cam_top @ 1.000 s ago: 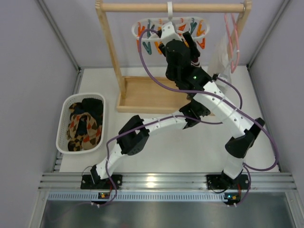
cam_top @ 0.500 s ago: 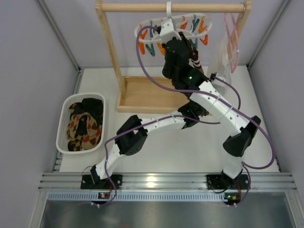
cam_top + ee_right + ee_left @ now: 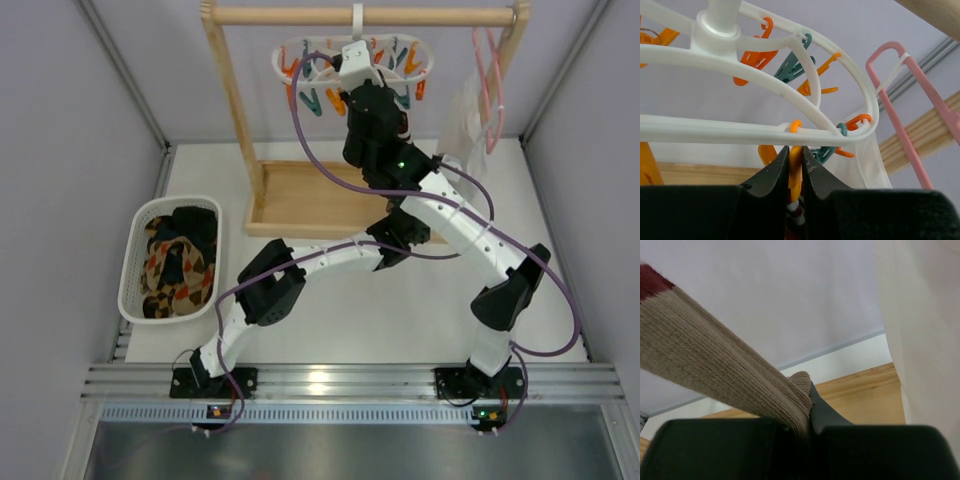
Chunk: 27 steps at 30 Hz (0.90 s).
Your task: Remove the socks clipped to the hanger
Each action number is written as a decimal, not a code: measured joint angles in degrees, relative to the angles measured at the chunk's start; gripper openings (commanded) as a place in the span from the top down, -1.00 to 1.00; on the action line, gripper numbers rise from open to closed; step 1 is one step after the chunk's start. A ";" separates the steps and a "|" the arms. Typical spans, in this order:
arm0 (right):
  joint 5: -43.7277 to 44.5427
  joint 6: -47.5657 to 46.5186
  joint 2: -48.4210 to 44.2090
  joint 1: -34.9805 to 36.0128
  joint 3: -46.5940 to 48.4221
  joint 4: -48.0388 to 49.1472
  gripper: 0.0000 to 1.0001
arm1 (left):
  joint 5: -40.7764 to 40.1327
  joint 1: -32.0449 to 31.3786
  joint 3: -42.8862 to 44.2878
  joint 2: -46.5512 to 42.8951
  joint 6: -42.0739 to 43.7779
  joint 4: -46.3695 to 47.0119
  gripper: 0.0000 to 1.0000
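The white oval hanger (image 3: 285, 55) hangs from the wooden rail, with orange and teal clothespins dangling from its ring (image 3: 740, 131). My right gripper (image 3: 795, 152) is raised to that ring (image 3: 353, 70) and is shut on an orange clothespin (image 3: 795, 175). A striped sock cuff (image 3: 797, 214) shows just below that pin. A tan ribbed sock (image 3: 715, 355) with a dark red band slants down into my left gripper (image 3: 810, 390), which is shut on it. In the top view the left gripper is hidden under the right arm.
A white basket (image 3: 130, 270) at the left holds dark and argyle socks (image 3: 180, 265). The wooden rack has a top rail (image 3: 300, 15) and a base tray (image 3: 310, 200). A pink hanger (image 3: 490, 80) and a white translucent garment (image 3: 468, 120) hang at the right.
My right gripper has closed from wide open onto the orange clothespin. The hanger has swung slightly left and up. The left arm's elbow has shifted a little toward the near left.
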 measured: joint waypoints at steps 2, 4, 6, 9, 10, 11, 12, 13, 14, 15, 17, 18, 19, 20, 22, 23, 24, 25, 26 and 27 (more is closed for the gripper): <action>-0.83 1.03 -0.24 0.00 -0.15 -0.50 0.57 | 0.11 0.20 -1.22 -0.63 -0.76 -0.07 1.00; -1.49 1.88 -0.46 0.00 -0.35 -1.03 0.45 | 0.17 0.35 -1.66 -0.90 -1.33 -0.11 1.00; -2.08 2.51 -0.48 0.00 -0.37 -1.14 0.14 | 0.39 0.50 -1.77 -1.11 -1.77 -0.15 1.00; -2.56 2.78 -0.50 -0.02 -0.37 -1.33 0.12 | 0.92 0.55 -1.77 -1.60 -1.95 -0.24 1.00; -2.67 2.91 -0.50 -0.02 -0.37 -1.46 0.12 | 1.14 0.55 -1.77 -1.77 -1.95 -0.28 1.00; -2.78 3.17 -0.50 -0.02 -0.37 -1.60 0.08 | 1.31 0.55 -1.77 -1.97 -1.95 -0.31 1.00; -2.86 3.32 -0.50 -0.02 -0.37 -1.75 0.07 | 1.51 0.55 -1.77 -2.19 -1.95 -0.42 1.00; -2.89 3.45 -0.50 -0.02 -0.37 -2.10 0.06 | 1.62 0.55 -1.77 -2.34 -1.95 -0.42 1.00; -2.91 3.72 -0.50 -0.02 -0.37 -2.36 0.01 | 1.62 0.55 -1.77 -2.49 -1.95 -0.48 1.00; -2.91 3.96 -0.50 -0.02 -0.39 -2.62 -0.02 | 1.66 0.57 -1.77 -2.56 -1.95 -0.50 1.00; -2.91 4.50 -0.50 -0.02 -0.39 -3.56 -0.08 | 1.68 0.57 -1.77 -2.75 -1.95 -0.50 1.00; -2.91 5.05 -0.50 -0.02 -0.39 -4.13 -0.11 | 1.66 0.57 -1.77 -2.82 -1.95 -0.50 1.00; -2.99 5.88 -0.55 -0.02 -0.39 -4.98 -0.11 | 1.68 0.57 -1.77 -2.89 -1.95 -0.50 1.00; -3.34 6.69 -0.66 -0.02 -0.39 -5.75 -0.11 | 1.68 0.61 -1.77 -2.91 -1.95 -0.50 1.00; -4.46 8.46 -1.36 -0.02 -0.87 -6.64 -0.11 | 1.81 0.70 -1.77 -2.93 -1.97 -0.50 1.00; -5.11 9.40 -1.97 -0.02 -1.27 -7.13 -0.12 | 1.86 0.79 -1.77 -2.93 -1.97 -0.52 1.00; -6.05 10.38 -2.71 -0.02 -1.68 -8.07 -0.12 | 1.92 0.83 -1.77 -2.93 -1.99 -0.57 1.00; -6.62 11.02 -3.21 0.00 -1.90 -8.66 -0.12 | 2.08 0.87 -1.77 -2.93 -2.01 -0.61 1.00; -7.21 11.56 -3.52 0.00 -1.90 -9.22 -0.13 | 2.23 0.87 -1.77 -2.93 -2.05 -0.66 1.00; -7.54 12.02 -3.74 0.00 -1.90 -9.49 -0.14 | 2.32 0.87 -1.77 -2.93 -2.12 -0.70 1.00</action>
